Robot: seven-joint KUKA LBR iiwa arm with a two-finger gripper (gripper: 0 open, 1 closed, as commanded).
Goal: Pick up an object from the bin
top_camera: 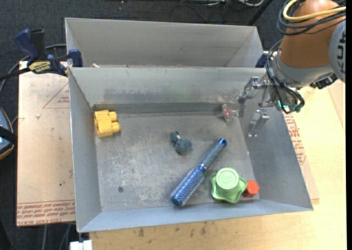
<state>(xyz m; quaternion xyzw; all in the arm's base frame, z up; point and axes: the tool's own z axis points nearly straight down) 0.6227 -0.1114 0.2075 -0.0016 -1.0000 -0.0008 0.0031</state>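
Found a yellow block at 9 o'clock on the floor of the grey bin, close under the left wall and well apart from everything else. Saw a small grey-blue lump near the centre of the floor. Noted a blue hairbrush at 5 o'clock from that lump, laid slantwise, handle toward 1 o'clock and bristled head toward 7. Spotted a green round cap-like piece just beside the brush at its 3 o'clock, with a small orange-red bit tight against it at 3 o'clock. Picked out a small pinkish scrap at 1 o'clock in the bin, by the foot of the back wall. Found the jaws spread wide and holding nothing, low at the bin's 2 o'clock, under the orange-covered arm. Placed the pinkish scrap just beside them at their 9 o'clock, not between them.
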